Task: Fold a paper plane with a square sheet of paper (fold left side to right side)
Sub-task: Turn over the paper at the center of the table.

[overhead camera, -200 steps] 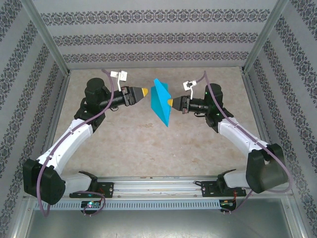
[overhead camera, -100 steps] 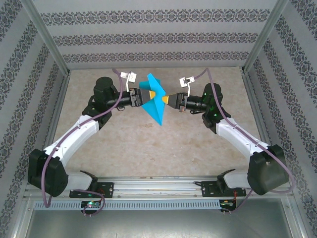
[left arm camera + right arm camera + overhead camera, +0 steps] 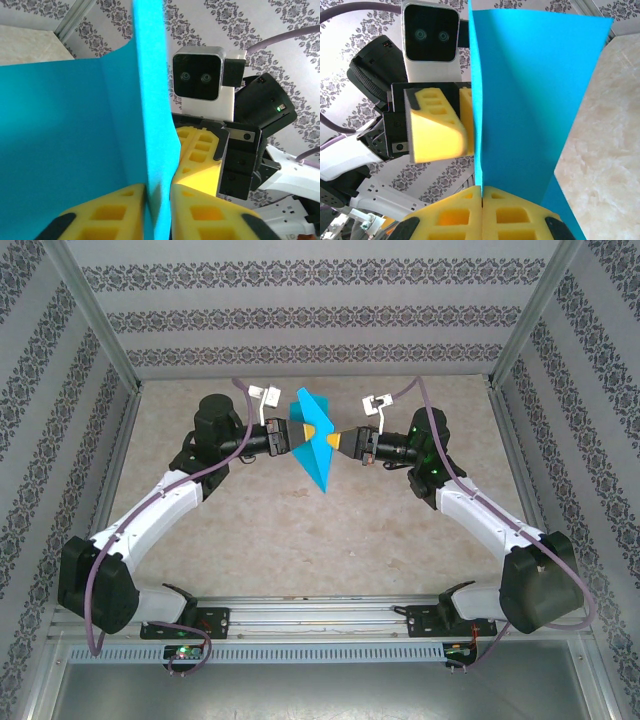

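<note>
Left fingers [image 3: 131, 201] are still closing on the paper [image 3: 60, 140]. In the left wrist view the yellow pads stand on either side of a bright, edge-on layer, with a gap still to close. Right fingers [image 3: 497, 201] are pinched together on the paper [image 3: 530, 90]. Their tips meet at its lower edge in the right wrist view, and the sheet rises straight up out of them.

Only the right set grips the piece; the left is closing on it from the opposite side. From the top camera the paper [image 3: 312, 452] hangs between them over the far middle of the bench [image 3: 300, 550]. It is turquoise and already creased: a wide upper part narrows to a point aimed toward the near edge. It stands roughly on edge rather than lying flat. Can't tell whether the lower point touches the bench.

Left wrist view: a broad flat panel on the left with one vertical crease line, then the brighter flap that the pads are closing on. Just beyond that flap are the right fingers, yellow, with the right wrist camera [image 3: 202, 75] above them.

Right wrist view: the left fingers sit just beside the sheet's left face. One pad is square-on and the other is tucked behind it against the paper, with the left wrist camera [image 3: 431, 32] above. Marbled bench is visible to the right of the sheet.

Patterned walls [image 3: 320, 320] stand on three sides, and a rail [image 3: 320, 620] runs along the near edge.
</note>
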